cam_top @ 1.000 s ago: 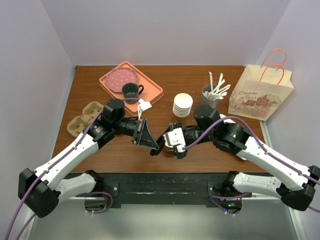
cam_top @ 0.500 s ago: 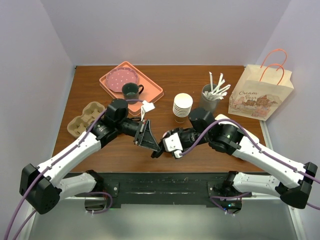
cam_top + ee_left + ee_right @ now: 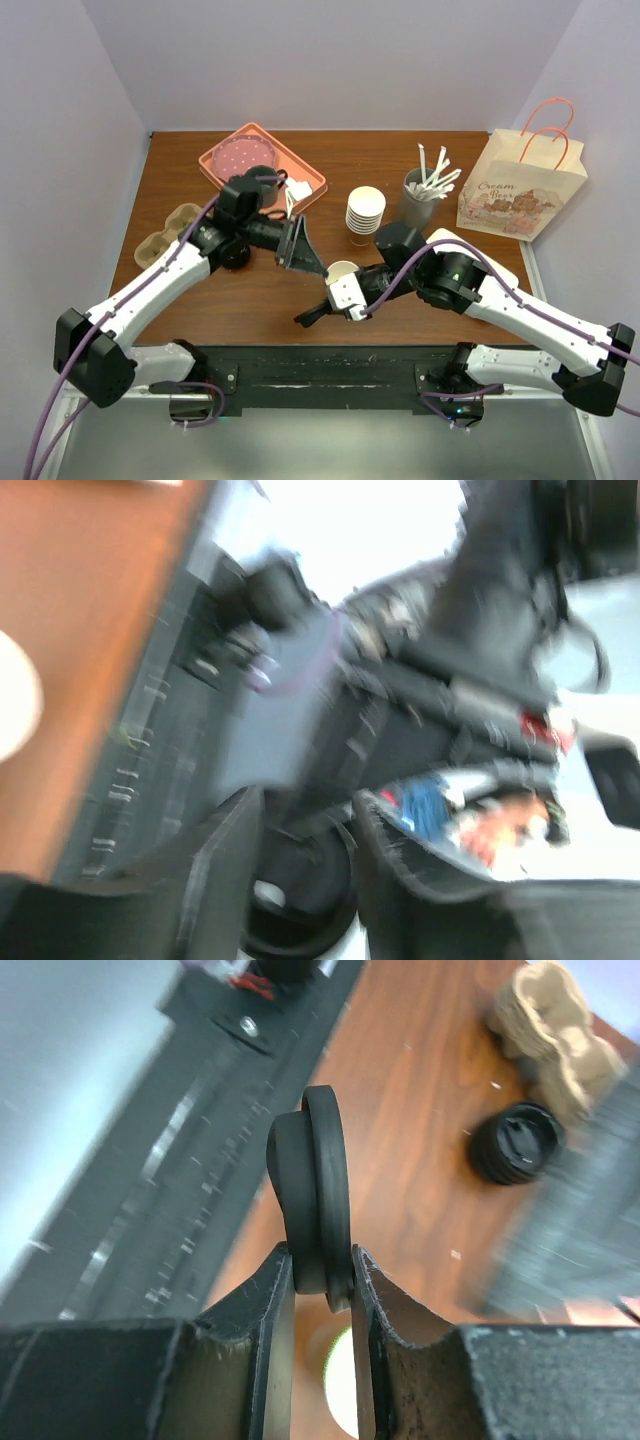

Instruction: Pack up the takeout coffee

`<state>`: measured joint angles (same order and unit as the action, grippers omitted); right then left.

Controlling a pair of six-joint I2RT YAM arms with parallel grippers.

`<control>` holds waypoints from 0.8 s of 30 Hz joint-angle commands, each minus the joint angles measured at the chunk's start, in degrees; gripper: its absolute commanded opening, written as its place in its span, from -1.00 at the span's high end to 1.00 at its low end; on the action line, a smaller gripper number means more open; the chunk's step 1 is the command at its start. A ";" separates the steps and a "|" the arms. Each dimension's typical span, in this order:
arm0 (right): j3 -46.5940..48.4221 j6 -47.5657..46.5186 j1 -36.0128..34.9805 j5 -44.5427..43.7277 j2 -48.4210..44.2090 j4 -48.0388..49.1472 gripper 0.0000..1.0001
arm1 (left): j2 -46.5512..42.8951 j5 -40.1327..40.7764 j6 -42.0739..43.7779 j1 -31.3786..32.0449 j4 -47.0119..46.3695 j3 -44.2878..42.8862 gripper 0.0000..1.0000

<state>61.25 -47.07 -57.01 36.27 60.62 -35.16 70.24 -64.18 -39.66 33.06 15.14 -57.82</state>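
Right pincer [image 3: 321, 1253] pinching one black lid [image 3: 314, 1185]

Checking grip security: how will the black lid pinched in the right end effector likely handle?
Held edge-on by its thin rim, the black lid may pivot or slip in the right end effector. It looks like thin plastic, so probably light and slightly flexible. Being round, it might roll if dropped.

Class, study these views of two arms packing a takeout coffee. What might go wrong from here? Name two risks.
1. The right claw pinches the black lid by one edge only. It might twist, slip out, or fail to seat.
2. The open cup stands uncovered close by that claw. A careless move may tip it.
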 commanded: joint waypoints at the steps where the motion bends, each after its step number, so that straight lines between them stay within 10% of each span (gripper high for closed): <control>1: -1.30 17.81 -0.29 4.69 -1.90 6.57 0.95 | 2.44 11.06 6.35 -8.52 10.26 -9.39 -0.19; 5: -5.09 40.70 -0.29 -3.90 -4.72 21.50 0.86 | 5.52 25.38 8.63 -12.84 15.09 -17.04 -0.28; 10: -0.54 60.65 -0.29 -14.28 -1.83 18.12 0.92 | 3.52 45.34 11.09 -13.46 13.98 -20.06 -0.46; 13: 0.19 66.29 0.06 -18.25 0.20 14.94 0.92 | 0.53 48.70 12.93 -13.55 11.24 -17.69 -1.00; 24: -6.67 81.26 20.88 -10.78 -1.65 12.84 0.98 | -6.17 43.98 19.19 -12.23 8.51 -3.19 -0.82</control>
<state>56.36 26.79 -41.78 23.29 60.90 -20.82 65.08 -17.06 -22.04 19.88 26.65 -66.22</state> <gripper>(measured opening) 0.256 0.952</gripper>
